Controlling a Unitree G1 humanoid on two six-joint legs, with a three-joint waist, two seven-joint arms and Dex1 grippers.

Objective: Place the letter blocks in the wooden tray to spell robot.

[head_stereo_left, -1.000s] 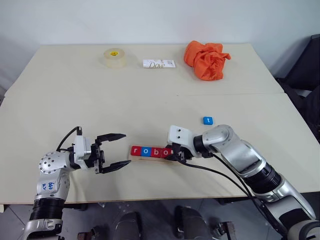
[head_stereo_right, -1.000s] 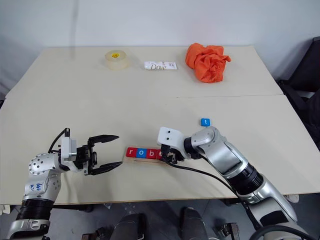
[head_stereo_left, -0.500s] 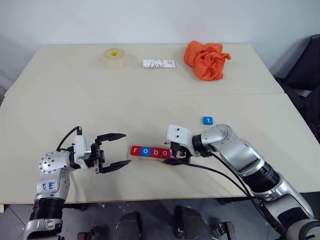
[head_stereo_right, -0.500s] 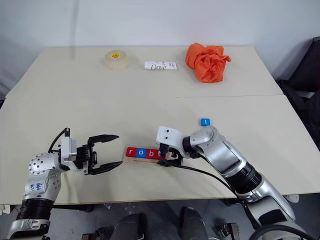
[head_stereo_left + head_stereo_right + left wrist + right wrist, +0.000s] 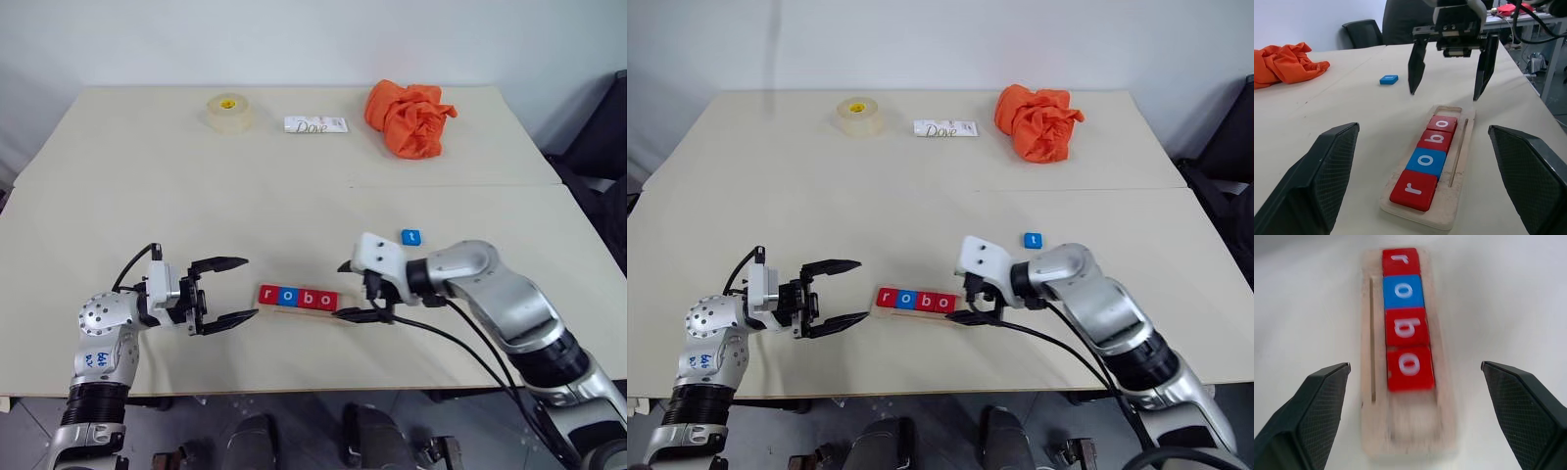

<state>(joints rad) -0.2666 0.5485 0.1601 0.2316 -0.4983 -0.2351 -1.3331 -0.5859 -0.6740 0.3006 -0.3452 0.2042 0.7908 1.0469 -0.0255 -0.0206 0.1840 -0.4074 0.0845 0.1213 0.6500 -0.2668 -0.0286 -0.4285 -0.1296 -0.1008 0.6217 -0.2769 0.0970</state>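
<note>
Backed off from the wooden tray [image 5: 299,306], the right gripper [image 5: 358,291] now hangs just past its right end, fingers spread wide and empty. Near the table's front edge, the tray holds r, o, b, o. Blue t block [image 5: 410,237] lies apart, behind it. Left gripper [image 5: 230,290] hovers spread beside the tray's left end.

Four letter blocks [image 5: 298,298] in wooden tray [image 5: 304,308], blue t block [image 5: 411,237] apart, both pincers spread wide

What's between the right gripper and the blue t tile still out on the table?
Nothing: bare tabletop separates the right gripper, jaws open by the tray end, from the t tile. The left eye view shows that stretch best.
</note>
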